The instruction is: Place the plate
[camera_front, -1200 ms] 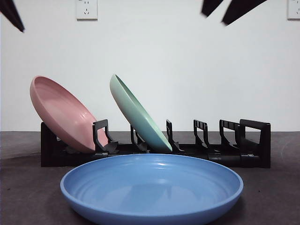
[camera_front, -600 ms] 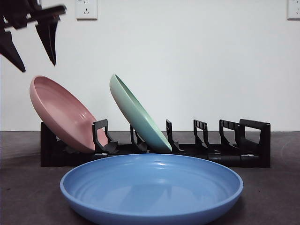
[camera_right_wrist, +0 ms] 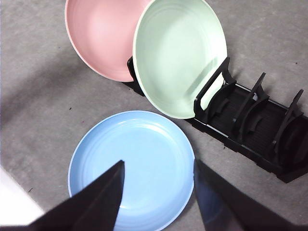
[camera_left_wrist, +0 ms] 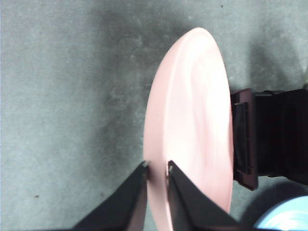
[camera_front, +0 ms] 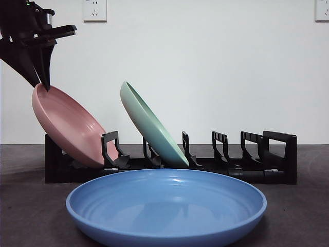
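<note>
Grey table (camera_front: 31, 216) — left pincer (camera_left_wrist: 157, 168) (seemingly) astride pink plate (camera_left_wrist: 192, 120)

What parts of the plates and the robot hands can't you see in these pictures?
- Front view: the blue plate is cut off by the bottom edge.
- Front view: the pink plate hides the rack slot it sits in.
- Left wrist view: the left gripper straddles the pink plate's rim; whether it touches is unclear.
- Right wrist view: the right gripper, open above the blue plate, is cut off below.
</note>
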Action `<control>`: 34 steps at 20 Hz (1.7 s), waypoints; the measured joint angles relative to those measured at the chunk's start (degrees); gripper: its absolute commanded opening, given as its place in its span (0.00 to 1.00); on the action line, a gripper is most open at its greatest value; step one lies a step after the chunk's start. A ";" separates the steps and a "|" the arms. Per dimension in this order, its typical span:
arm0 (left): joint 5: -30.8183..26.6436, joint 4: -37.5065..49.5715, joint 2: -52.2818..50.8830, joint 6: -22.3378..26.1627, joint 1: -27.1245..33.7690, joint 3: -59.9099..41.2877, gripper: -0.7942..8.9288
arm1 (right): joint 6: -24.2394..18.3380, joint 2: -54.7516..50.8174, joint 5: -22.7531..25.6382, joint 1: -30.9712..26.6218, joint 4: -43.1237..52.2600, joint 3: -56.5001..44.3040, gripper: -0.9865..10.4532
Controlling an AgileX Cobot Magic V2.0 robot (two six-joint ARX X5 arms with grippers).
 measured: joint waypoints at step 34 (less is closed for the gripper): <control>2.40 -18.14 -32.17 7.13 2.03 -10.69 0.10 | -0.98 -9.64 15.21 -1.09 -2.60 0.00 0.28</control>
